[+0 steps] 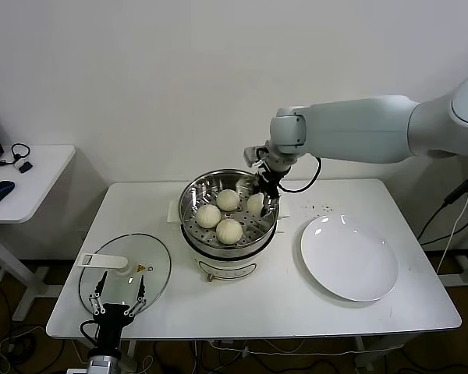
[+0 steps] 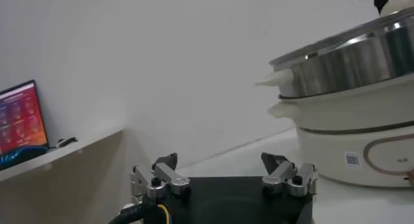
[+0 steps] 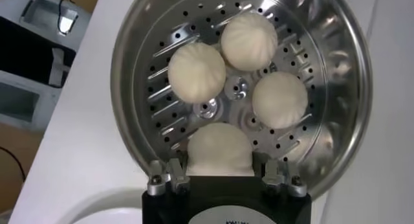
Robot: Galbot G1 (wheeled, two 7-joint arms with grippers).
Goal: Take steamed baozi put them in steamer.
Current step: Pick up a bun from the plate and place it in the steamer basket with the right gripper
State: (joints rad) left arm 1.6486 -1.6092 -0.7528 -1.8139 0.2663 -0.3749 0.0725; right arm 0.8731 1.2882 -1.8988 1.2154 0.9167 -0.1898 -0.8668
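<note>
While three pale pleated baozi (image 3: 246, 41) rest, right gripper (image 3: 220, 173) grips one.

Steamer (image 1: 193, 204) shiny perforated steel w/ white plastic base; baozi (image 3: 196, 72) matte, soft-looking dough.

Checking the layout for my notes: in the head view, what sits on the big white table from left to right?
Glass lid → steamer holding the baozi, with the right hand at one of them → white plate.

You cannot see the lower half of the fourth baozi (image 3: 218, 147) in the steamer (image 3: 336, 83); the right gripper (image 3: 223, 180) covers it.
</note>
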